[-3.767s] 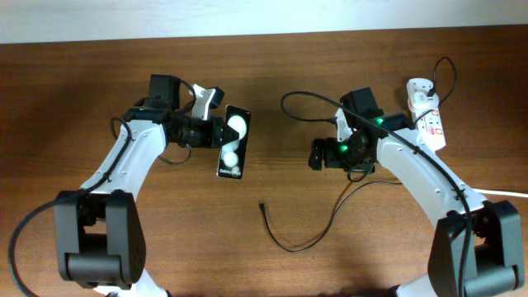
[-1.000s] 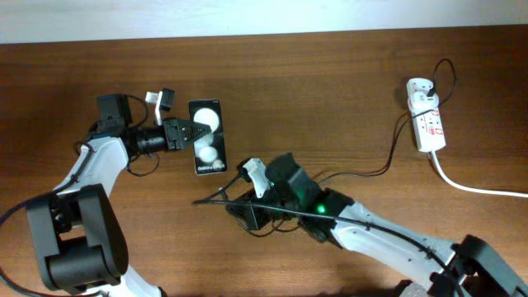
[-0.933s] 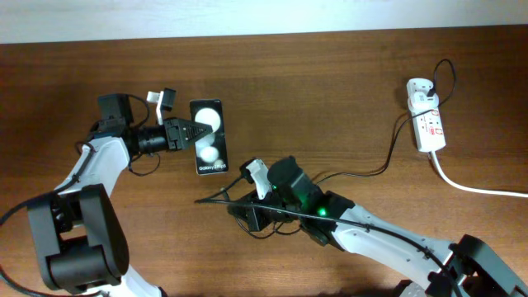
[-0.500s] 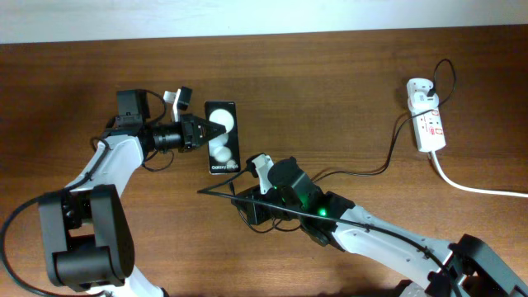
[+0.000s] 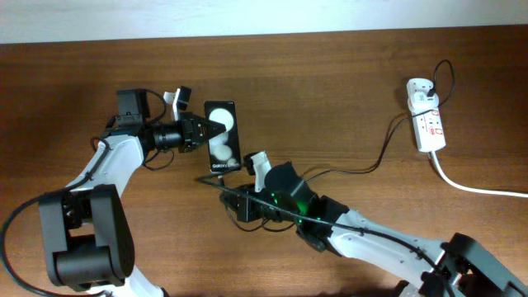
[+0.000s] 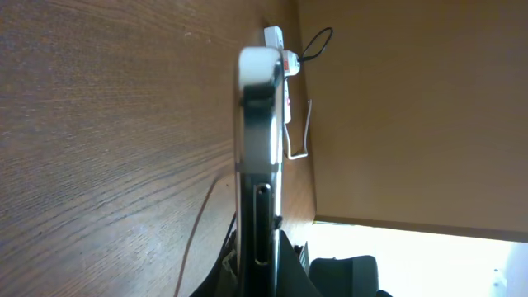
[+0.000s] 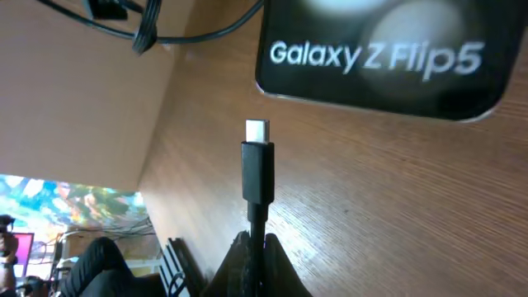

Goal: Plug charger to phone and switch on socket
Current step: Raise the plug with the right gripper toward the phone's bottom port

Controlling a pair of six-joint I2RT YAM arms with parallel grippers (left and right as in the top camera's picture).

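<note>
holding charger (image 7: 256, 169) — tip just beside phone (image 7: 381, 59)

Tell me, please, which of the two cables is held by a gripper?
The thin black cable, pinched by the right gripper just behind its tip; the thick white cord lies free.

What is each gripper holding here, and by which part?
Left gripper: the phone, pinched at one long edge near mid-length. Right gripper: the charger, gripped on the cable just behind its connector tip.

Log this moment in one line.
left gripper: holds phone | right gripper: holds charger | tip: short of phone | socket: untouched
</note>
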